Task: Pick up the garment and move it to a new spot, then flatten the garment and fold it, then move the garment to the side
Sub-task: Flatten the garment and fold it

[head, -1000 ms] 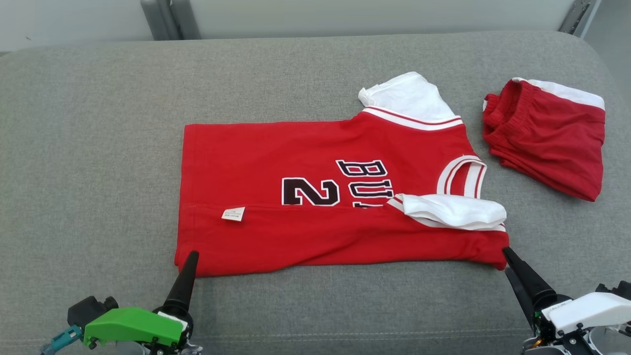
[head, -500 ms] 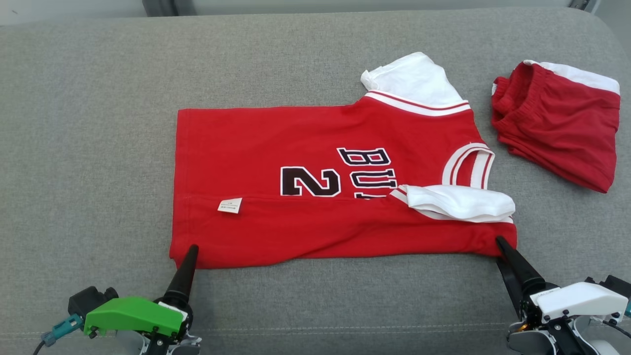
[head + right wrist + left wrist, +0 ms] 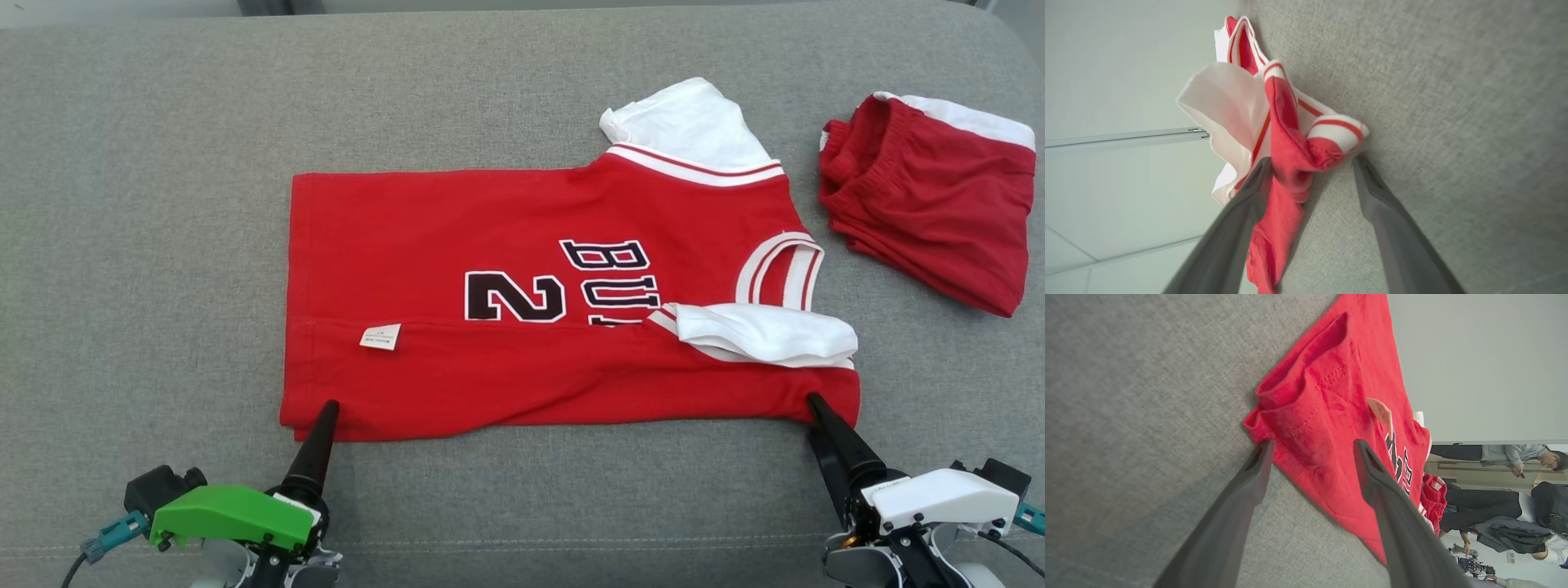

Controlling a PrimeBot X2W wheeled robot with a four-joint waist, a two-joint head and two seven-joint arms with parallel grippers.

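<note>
The garment (image 3: 506,269) is a red jersey with white sleeves and a black "2", lying flat on the grey cushion (image 3: 147,204). Its near long edge is folded over, showing a small white tag. My left gripper (image 3: 325,412) is at the near left hem corner. In the left wrist view the left gripper (image 3: 1312,445) is open, its fingers either side of the red hem (image 3: 1331,396). My right gripper (image 3: 816,404) is at the near right shoulder corner. In the right wrist view the right gripper (image 3: 1311,160) is open, straddling the bunched red-and-white fabric (image 3: 1286,106).
Folded red shorts (image 3: 931,196) with a white band lie on the cushion to the right of the jersey. Bare grey cushion stretches to the left and in front. In the left wrist view, people (image 3: 1515,455) stand in the background.
The head camera has tilted, shifting the whole picture. Both grippers have come down at the jersey's near corners, the right one also moving inward. Both stay open.
</note>
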